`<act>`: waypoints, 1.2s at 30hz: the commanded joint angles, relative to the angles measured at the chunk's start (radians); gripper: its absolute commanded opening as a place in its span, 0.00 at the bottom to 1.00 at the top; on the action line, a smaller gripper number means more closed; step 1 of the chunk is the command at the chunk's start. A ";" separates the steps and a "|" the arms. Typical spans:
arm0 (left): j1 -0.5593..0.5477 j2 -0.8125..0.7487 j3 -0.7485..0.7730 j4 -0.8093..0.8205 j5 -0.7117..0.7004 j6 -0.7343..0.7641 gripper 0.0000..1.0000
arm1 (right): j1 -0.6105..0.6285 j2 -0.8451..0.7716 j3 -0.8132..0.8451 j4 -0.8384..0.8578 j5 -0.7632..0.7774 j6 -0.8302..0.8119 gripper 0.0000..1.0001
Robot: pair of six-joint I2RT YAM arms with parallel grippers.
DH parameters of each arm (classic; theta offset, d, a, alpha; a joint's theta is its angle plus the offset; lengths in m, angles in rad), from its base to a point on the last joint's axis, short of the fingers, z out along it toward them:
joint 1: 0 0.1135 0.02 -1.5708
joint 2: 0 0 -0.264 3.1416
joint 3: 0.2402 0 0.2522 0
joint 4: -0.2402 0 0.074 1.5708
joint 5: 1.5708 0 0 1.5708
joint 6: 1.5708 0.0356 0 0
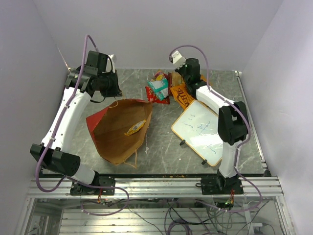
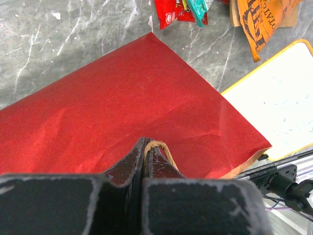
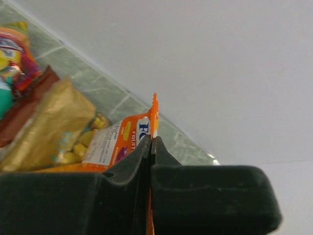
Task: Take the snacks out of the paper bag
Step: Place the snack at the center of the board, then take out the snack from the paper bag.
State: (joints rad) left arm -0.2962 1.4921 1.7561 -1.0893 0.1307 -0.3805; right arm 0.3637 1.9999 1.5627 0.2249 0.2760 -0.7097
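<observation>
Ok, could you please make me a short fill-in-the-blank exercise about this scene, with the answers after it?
1. The outside of the paper bag is ____.
2. The yellow packet lies ____ the paper bag.
3. The right gripper is shut on a snack packet coloured ____.
4. The whiteboard lies nearer the ____ arm.
Missing words: red; inside; orange; right.

Matt, creased red paper on outside of paper bag (image 1: 120, 129); dull brown kraft inside. Crinkly glossy foil on snacks (image 1: 160, 89) — shiny printed film on orange packet (image 3: 120, 142). Grey marbled table (image 1: 166, 142), scratched, faint sheen. Smooth glossy white whiteboard (image 1: 199, 128). Matt black plastic left fingers (image 2: 128, 166) — edges scuffed pale.
</observation>
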 commanded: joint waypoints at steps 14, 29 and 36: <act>0.012 -0.020 -0.025 0.025 0.028 -0.021 0.07 | 0.066 0.092 0.066 -0.092 -0.193 0.483 0.50; 0.013 -0.098 -0.228 0.178 0.334 -0.190 0.07 | 0.229 -0.457 -0.372 -0.186 -0.337 0.561 0.69; 0.014 -0.164 -0.331 0.263 0.469 -0.280 0.07 | 0.350 -0.679 -0.419 -0.301 -0.525 0.619 0.70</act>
State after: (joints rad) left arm -0.2893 1.3746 1.4647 -0.9154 0.4835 -0.5911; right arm 0.6773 1.4582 1.1774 -0.0135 -0.1074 -0.1192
